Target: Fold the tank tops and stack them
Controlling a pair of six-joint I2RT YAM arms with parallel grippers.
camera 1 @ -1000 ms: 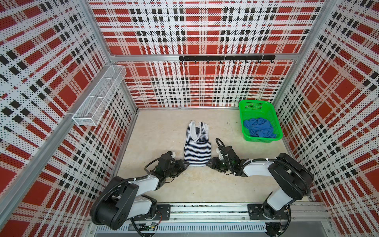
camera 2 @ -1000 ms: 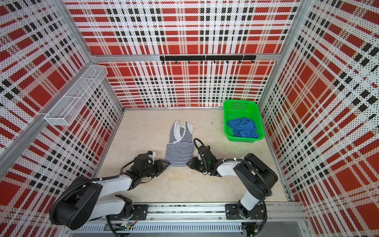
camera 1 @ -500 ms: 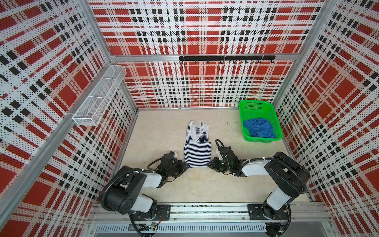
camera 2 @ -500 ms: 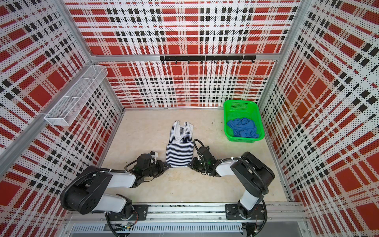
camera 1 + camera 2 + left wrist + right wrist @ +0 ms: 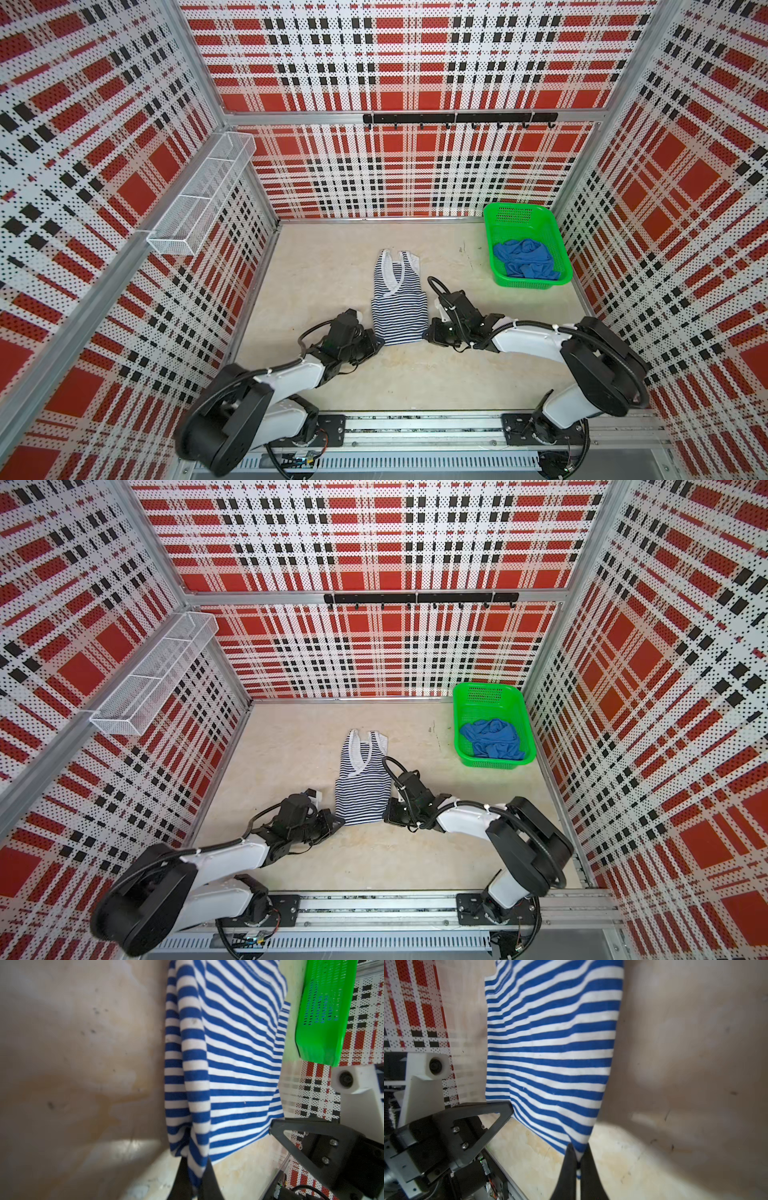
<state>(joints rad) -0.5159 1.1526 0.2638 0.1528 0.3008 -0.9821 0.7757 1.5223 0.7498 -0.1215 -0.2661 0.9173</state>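
Note:
The striped tank top (image 5: 399,305) (image 5: 362,789) lies flat on the table in both top views, straps toward the back wall, hem toward me. My left gripper (image 5: 377,344) (image 5: 195,1169) is shut on the hem's left corner, with striped cloth pinched between its fingers. My right gripper (image 5: 428,333) (image 5: 578,1156) is shut on the hem's right corner. The striped tank top (image 5: 224,1064) (image 5: 550,1059) fills the middle of each wrist view. The plain blue tank top (image 5: 524,258) (image 5: 492,737) lies crumpled in the green basket (image 5: 552,232) (image 5: 462,733).
The green basket stands at the back right, close to the right wall; its side (image 5: 324,1022) shows in the left wrist view. A white wire shelf (image 5: 199,208) hangs on the left wall and a black hook rail (image 5: 457,118) on the back wall. Plaid walls enclose the table.
Both grippers have closed on the hem corners of the striped tank top. The left arm's base links have shifted a little; the tank top itself has slid a little toward me.

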